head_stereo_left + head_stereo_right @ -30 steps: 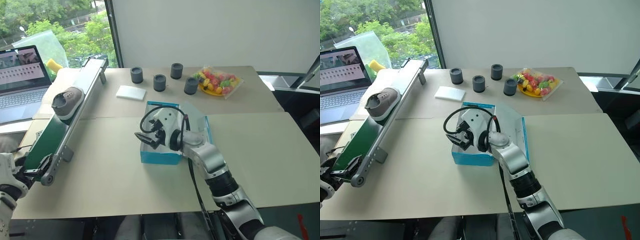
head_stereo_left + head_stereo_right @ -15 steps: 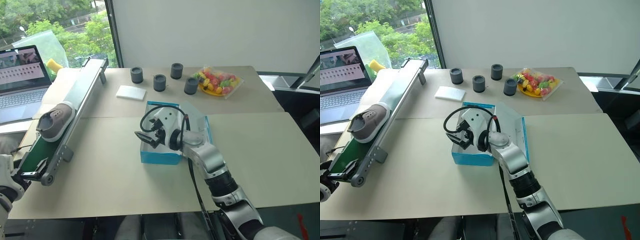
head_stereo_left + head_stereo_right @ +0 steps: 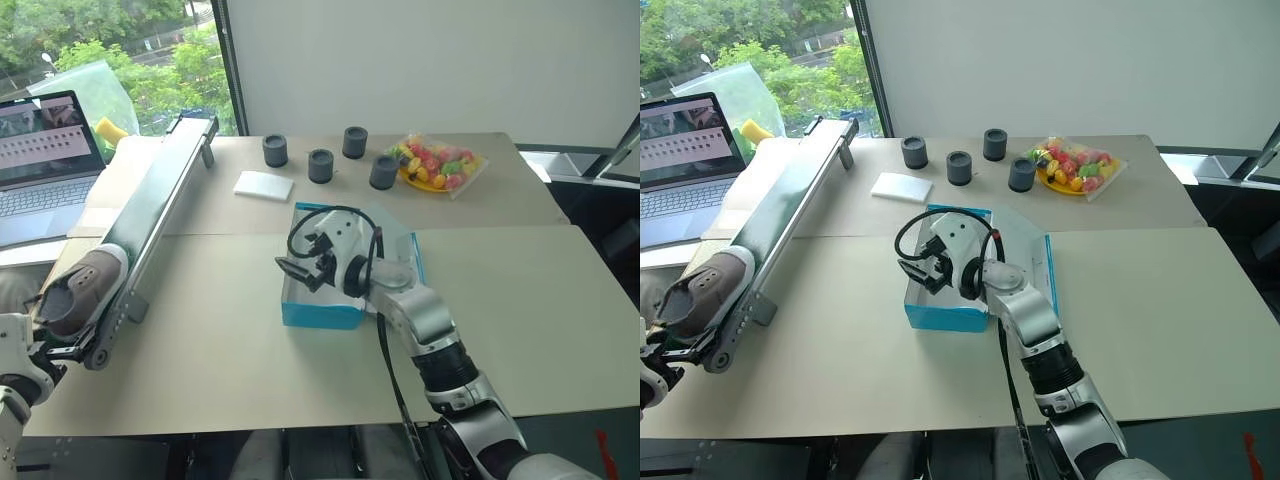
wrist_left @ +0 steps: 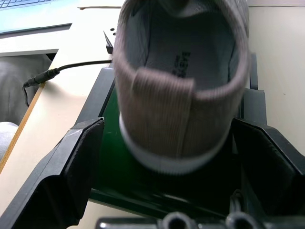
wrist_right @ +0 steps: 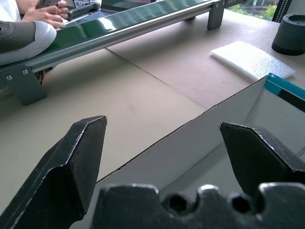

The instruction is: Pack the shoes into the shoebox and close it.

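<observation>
The grey-brown corduroy-like fabric sneaker (image 3: pixel 75 296) with its pale rubbery sole is sitting heel-first at the low end of the green-belted metal conveyor (image 3: pixel 150 215), risking tipping off if the wide-open left gripper (image 4: pixel 171 157) closes late; the bright blue cardboard shoebox (image 3: pixel 322 312) is lying open mid-table beneath the spread right gripper (image 3: pixel 296 270).

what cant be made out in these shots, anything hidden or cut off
- Inside of the shoebox: head views, the right gripper and its cable cover most of the interior, so its contents cannot be told.
- Shoe: left wrist view, toe cut off by the picture's edge; only the heel shows.
- Laptop: head views, screen content too small to read.
- Left gripper: left wrist view, both fingers run past the picture's edges.
</observation>
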`<act>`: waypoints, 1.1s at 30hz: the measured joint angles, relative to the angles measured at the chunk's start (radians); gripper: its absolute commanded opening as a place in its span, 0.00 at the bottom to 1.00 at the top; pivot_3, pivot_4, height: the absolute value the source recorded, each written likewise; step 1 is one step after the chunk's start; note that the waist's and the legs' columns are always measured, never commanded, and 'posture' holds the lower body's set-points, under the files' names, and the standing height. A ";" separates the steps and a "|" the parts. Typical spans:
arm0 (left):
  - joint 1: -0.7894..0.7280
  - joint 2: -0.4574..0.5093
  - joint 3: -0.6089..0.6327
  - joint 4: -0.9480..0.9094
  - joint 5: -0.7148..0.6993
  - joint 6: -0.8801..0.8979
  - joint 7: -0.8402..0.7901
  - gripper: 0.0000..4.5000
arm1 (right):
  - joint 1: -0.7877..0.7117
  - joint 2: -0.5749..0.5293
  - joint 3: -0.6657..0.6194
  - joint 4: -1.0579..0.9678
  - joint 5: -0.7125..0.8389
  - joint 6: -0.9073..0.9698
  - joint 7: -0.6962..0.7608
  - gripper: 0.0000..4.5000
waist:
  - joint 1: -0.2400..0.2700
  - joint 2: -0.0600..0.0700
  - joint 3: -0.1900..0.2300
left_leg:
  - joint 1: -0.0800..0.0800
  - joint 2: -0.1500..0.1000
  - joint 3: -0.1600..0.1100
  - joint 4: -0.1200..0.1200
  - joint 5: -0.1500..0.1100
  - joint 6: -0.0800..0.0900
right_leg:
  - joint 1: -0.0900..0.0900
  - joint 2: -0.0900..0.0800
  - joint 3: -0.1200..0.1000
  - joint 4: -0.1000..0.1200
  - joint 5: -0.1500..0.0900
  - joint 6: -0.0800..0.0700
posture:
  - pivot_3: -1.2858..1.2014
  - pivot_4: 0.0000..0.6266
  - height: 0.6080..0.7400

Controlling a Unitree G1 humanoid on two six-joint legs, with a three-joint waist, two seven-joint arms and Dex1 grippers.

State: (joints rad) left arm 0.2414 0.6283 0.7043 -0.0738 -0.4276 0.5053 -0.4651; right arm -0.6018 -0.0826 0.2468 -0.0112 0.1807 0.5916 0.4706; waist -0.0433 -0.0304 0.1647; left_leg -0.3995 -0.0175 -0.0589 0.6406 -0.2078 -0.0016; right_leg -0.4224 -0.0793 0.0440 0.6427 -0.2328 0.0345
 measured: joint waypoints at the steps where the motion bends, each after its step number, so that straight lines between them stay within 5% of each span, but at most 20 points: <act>1: -0.002 0.000 -0.001 0.000 -0.001 0.001 0.003 0.91 | -0.001 0.000 -0.009 0.000 0.001 0.000 0.000 1.00 | 0.000 0.000 0.000 | 0.000 0.000 0.000 0.000 0.000 0.000 | 0.000 0.000 0.000 0.000 0.000 0.000 | 0.52 0.24 0.97; 7: -0.001 0.000 -0.002 -0.027 -0.004 0.018 0.005 0.61 | -0.011 0.005 -0.035 -0.001 0.001 0.001 -0.011 1.00 | 0.005 0.002 0.000 | 0.000 0.000 0.000 0.000 0.000 0.000 | 0.000 0.000 0.000 0.001 0.000 0.000 | 0.52 0.24 0.97; 17: -0.128 -0.062 -0.018 -0.161 0.039 -0.056 0.148 0.61 | -0.016 0.022 -0.043 0.005 0.000 0.001 -0.033 1.00 | 0.008 -0.003 0.000 | -0.003 0.000 -0.001 0.000 0.000 0.000 | -0.002 0.000 -0.001 -0.001 0.000 -0.001 | 0.52 0.24 0.97; 20: -0.168 -0.084 -0.130 -0.319 0.113 -0.087 0.214 0.61 | -0.030 0.055 -0.087 0.023 0.026 0.028 -0.053 1.00 | 0.007 -0.003 0.000 | -0.003 0.000 0.000 0.000 0.000 -0.001 | -0.001 0.000 0.000 -0.001 0.001 -0.001 | 0.52 0.24 0.97; 25: -0.243 -0.275 -0.506 -0.525 0.111 0.019 0.280 0.61 | -0.105 0.175 -0.365 0.053 0.407 0.470 -0.123 1.00 | 0.006 -0.003 0.000 | -0.006 0.000 -0.002 0.000 -0.001 -0.001 | -0.002 0.001 0.000 -0.001 0.001 0.000 | 0.52 0.24 0.97; 33: -0.285 -0.377 -0.719 -0.579 0.109 0.099 0.308 0.61 | -0.150 0.176 -0.513 0.060 0.717 0.765 -0.220 1.00 | -0.005 0.000 0.002 | -0.004 -0.001 0.004 0.000 -0.001 0.000 | -0.001 0.004 0.001 0.001 0.001 -0.001 | 0.52 0.24 0.97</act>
State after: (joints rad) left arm -0.0434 0.2516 -0.0147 -0.6532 -0.3181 0.6039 -0.1574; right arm -0.7520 0.0934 -0.2665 0.0490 0.8977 1.3562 0.2506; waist -0.0481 -0.0307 0.1663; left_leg -0.4035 -0.0182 -0.0547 0.6410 -0.2083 -0.0017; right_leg -0.4237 -0.0755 0.0449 0.6438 -0.2321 0.0340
